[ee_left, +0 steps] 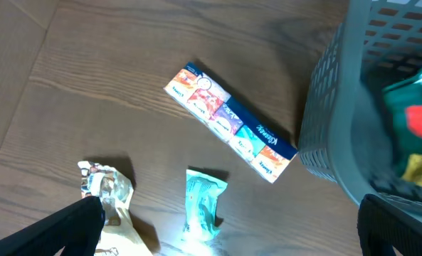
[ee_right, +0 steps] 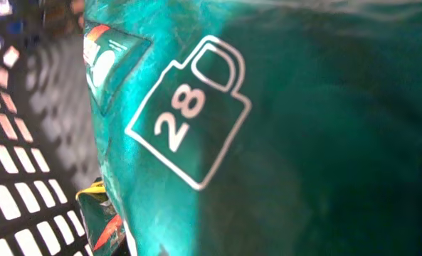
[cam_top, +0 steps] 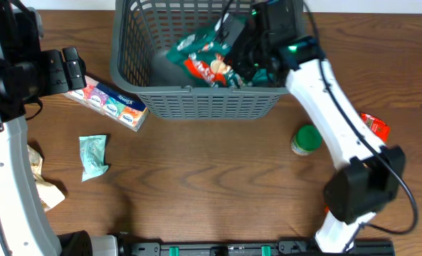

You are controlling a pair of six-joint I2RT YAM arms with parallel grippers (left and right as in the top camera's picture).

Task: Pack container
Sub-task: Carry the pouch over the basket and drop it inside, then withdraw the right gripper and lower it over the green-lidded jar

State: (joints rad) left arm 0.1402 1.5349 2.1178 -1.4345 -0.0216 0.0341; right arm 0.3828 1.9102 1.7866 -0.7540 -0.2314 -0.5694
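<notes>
The container [cam_top: 196, 105] is a dark grey slotted basket at the back middle of the table; its wall shows at the right of the left wrist view [ee_left: 331, 135]. Inside it lies a green snack bag [cam_top: 205, 51] with red print. My right gripper [cam_top: 232, 39] reaches down into the basket and is shut on the top of that bag. The bag's green foil [ee_right: 267, 142] with a white "28" mark fills the right wrist view and hides the fingers. My left gripper [cam_top: 72, 67] hangs open over the table left of the basket, holding nothing.
A long tissue multipack [cam_top: 111, 103] [ee_left: 228, 121] lies against the basket's left front corner. A teal packet [cam_top: 93, 155] [ee_left: 203, 206] and crumpled paper [cam_top: 43, 181] [ee_left: 107, 188] lie front left. A green-capped bottle [cam_top: 307, 139] and a red packet [cam_top: 374, 126] sit right.
</notes>
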